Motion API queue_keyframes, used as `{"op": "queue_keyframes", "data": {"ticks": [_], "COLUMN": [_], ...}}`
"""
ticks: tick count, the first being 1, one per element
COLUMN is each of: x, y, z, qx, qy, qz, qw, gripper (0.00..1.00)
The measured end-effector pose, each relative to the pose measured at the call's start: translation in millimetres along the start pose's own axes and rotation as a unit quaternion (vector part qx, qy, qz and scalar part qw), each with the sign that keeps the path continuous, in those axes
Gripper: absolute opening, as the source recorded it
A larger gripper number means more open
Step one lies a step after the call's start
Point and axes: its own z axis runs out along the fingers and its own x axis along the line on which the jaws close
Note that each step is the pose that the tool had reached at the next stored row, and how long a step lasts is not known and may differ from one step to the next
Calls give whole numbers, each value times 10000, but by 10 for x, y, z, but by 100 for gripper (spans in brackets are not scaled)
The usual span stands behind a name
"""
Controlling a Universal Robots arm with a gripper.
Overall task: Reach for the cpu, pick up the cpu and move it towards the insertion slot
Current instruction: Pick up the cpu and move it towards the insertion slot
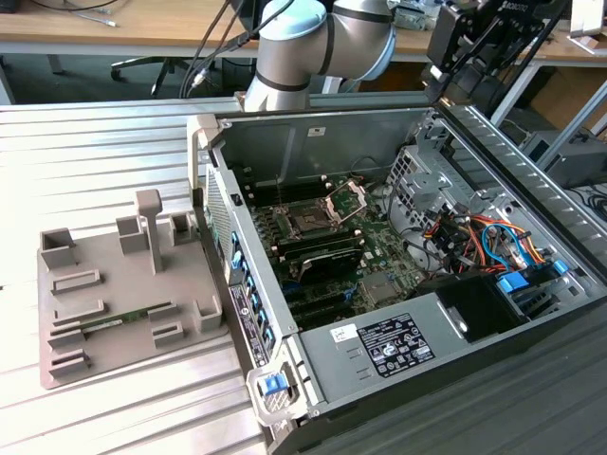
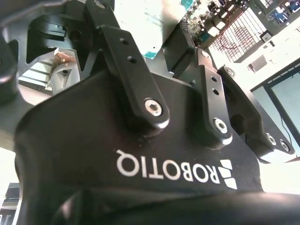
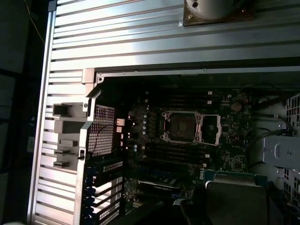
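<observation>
My gripper (image 1: 460, 52) hangs above the case's (image 1: 313, 142) far corner at the exterior view's right; clenched or released, I can't tell. The slot (image 1: 308, 224) sits on the board (image 1: 384, 275) near the case's back wall, its frame (image 1: 346, 201) swung open.

Ribbed aluminium table (image 1: 104, 152), brushed, light glancing off every slat. The grey fixture block (image 1: 57, 313) is matt plastic, no shine at all. Computer case (image 1: 313, 133): bare sheet steel, dull grey. The insertion slot (image 1: 308, 225) shows 1 bright silver metal frame against green circuit board (image 1: 379, 251) with a slight gloss. Robot arm (image 1: 322, 38), smooth satin metal. Gripper (image 2: 154, 47) casing matt black, its bolt heads (image 2: 153, 108) polished. Wooden desk (image 1: 95, 24), smooth, pale.
</observation>
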Motion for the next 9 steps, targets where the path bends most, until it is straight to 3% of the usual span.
{"op": "queue_keyframes", "data": {"ticks": [9], "x": [-121], "y": [-9], "z": [-6], "qx": [0], "qy": [0], "qz": [0], "qw": [10000], "gripper": [55]}}
